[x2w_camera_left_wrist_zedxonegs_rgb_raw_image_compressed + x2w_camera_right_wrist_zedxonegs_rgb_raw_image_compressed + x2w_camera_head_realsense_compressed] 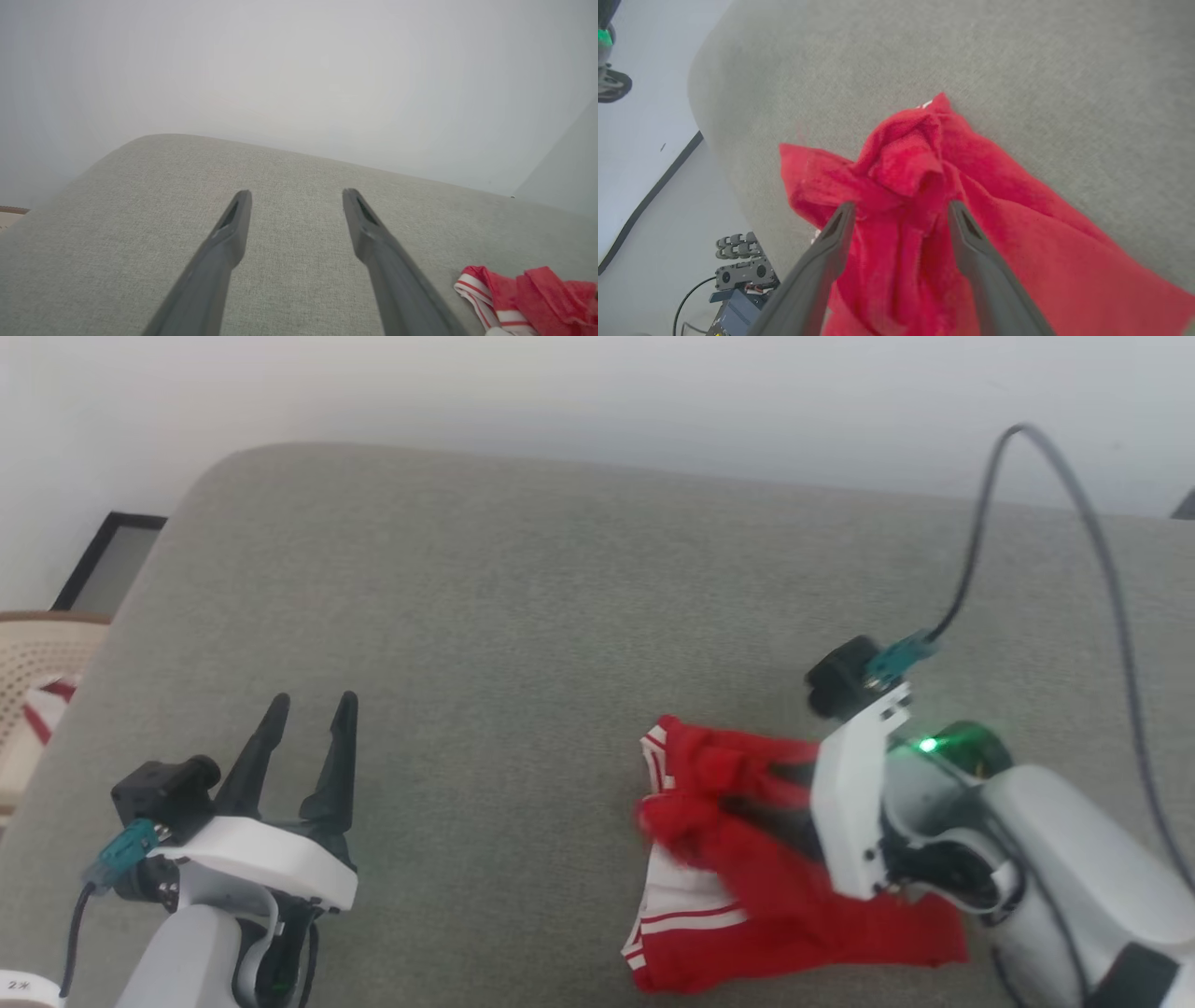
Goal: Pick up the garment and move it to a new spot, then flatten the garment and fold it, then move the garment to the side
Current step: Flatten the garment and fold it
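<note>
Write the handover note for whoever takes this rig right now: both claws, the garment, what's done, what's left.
Left claw: open, empty, over bare grey cushion, well apart from the garment.
Right claw: open, straddling a raised fold of the garment, not pinching it.
Garment: partly folded on the cushion's right side, close to the cushion's edge.
Done: garment is down on the cushion; whether this is its new spot cannot be told.
Left: flatten it, finish folding it, move it aside.

One garment (775,915), one cushion (523,616), two claws: left claw (314,698), right claw (901,204).
</note>
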